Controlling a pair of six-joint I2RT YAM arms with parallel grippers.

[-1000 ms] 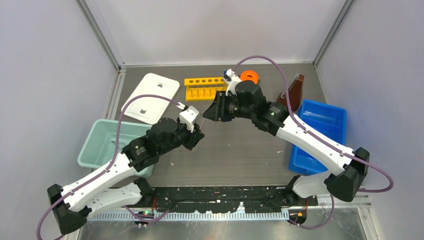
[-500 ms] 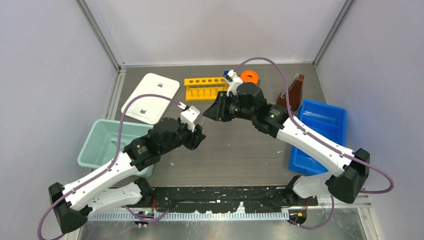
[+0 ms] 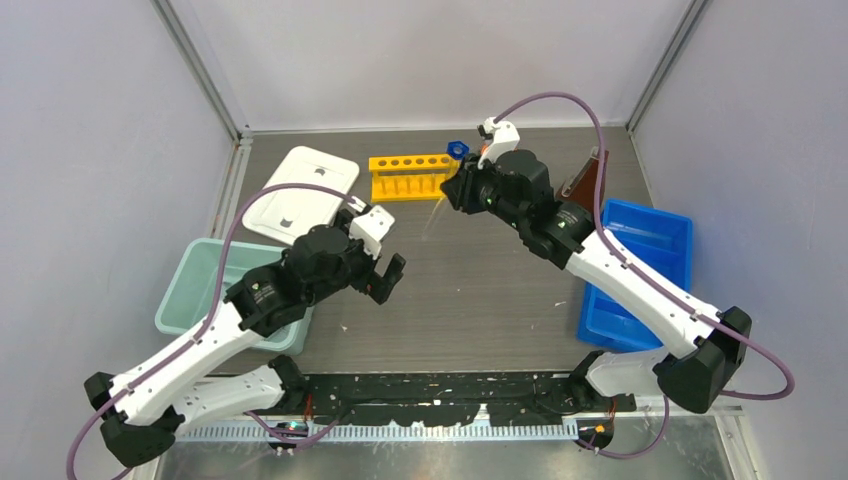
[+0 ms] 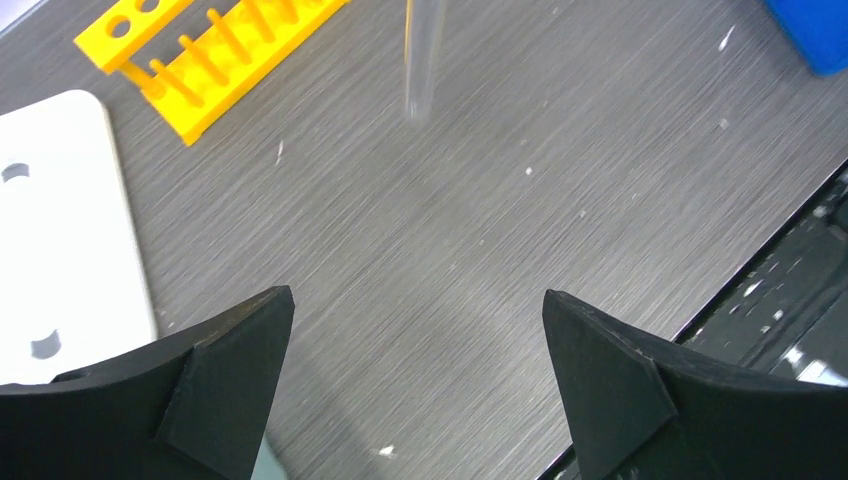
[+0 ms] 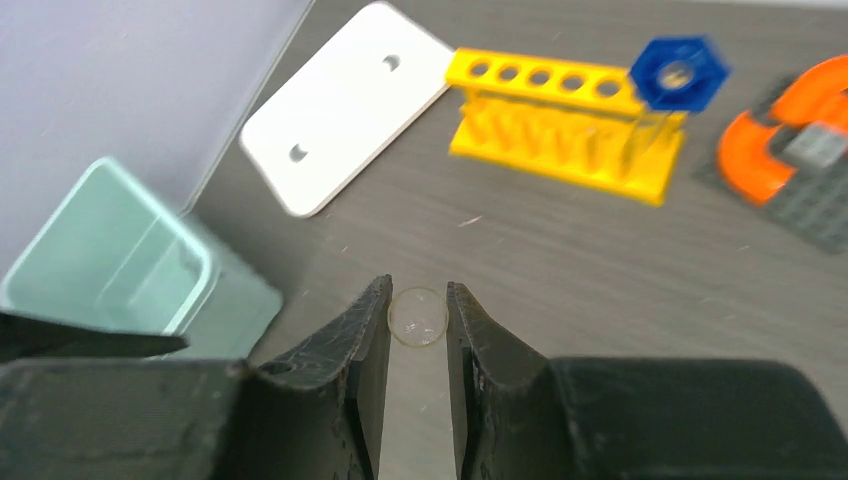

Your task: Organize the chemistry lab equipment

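"Gripping the thin clear rod, is it, the right pincer?"

"Yes. Both black fingers are closed on it. The rod hangs tilted just in front of the yellow six-hole rack. I cannot tell whether its free end touches the grey surface."

"And the left pincer?"

"Spread wide, with nothing between its jaws, over bare surface farther in front of the rack."

"What else sits around the rack?"

"A small blue hexagonal piece is at its right end, atop a clear tube that seems to stand in the rack. Just right of that is an orange horseshoe piece on a grey base. A brown cone-shaped flask stands farther right of the rack, beside a blue tray. A white flat plate lies left of the rack, and a pale green bin is to the rack's front-left."
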